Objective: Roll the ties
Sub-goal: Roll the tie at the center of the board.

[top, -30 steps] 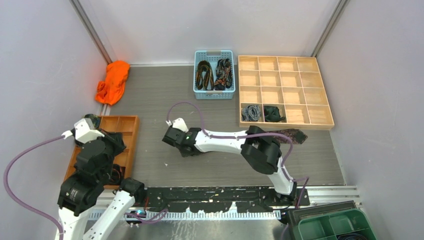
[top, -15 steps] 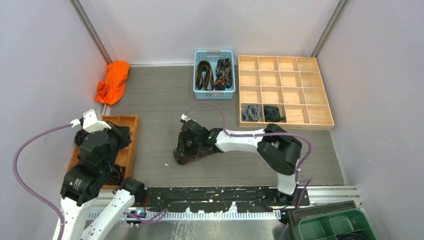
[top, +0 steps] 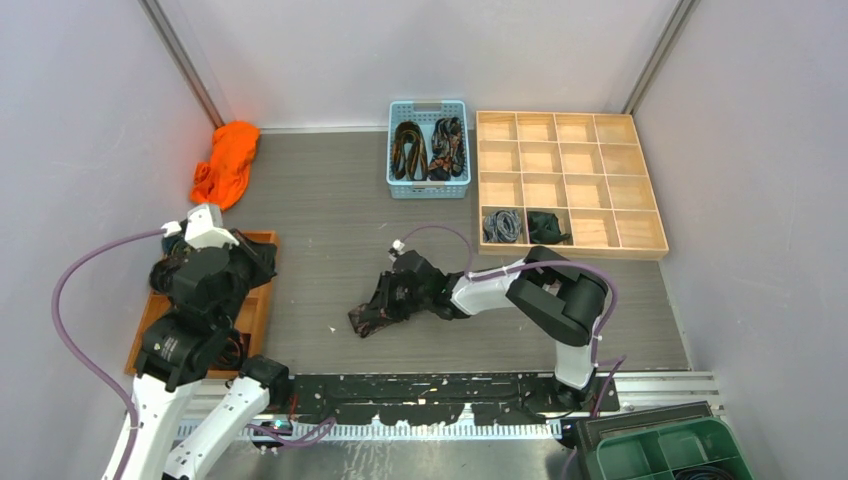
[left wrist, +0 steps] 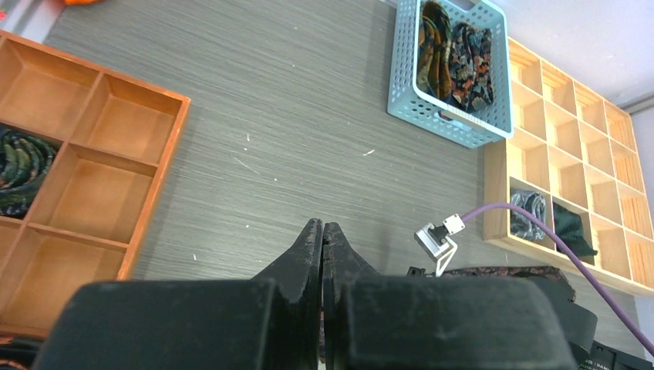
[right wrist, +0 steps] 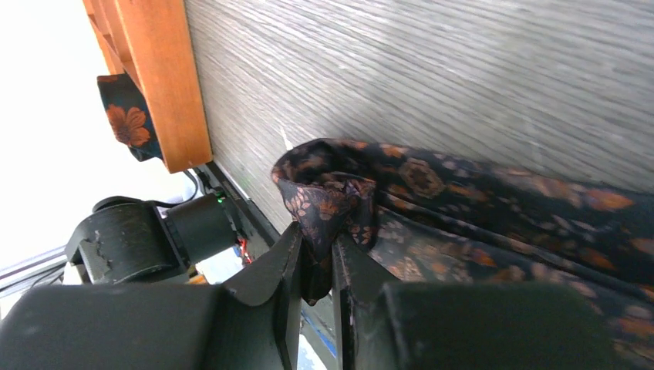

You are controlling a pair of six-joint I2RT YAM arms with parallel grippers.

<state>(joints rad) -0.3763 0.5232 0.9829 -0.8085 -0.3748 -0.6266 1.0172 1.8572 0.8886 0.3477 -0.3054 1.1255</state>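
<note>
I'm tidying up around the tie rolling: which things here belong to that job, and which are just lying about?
Job: pinched tie in the right gripper; loose ties in the blue basket; coiled ties in the pale tray; dark tie in the brown tray.
Lying about: orange cloth; green bin.

The paisley tie (right wrist: 463, 208) runs off the right wrist view's right edge; overhead the right arm (top: 470, 292) covers part of it. The coiled tie (left wrist: 19, 173) in the brown tray (left wrist: 116, 154) is cut by the left edge. Floral fabric (right wrist: 127, 116) is half hidden behind the tray wall, possibly another tie.
</note>
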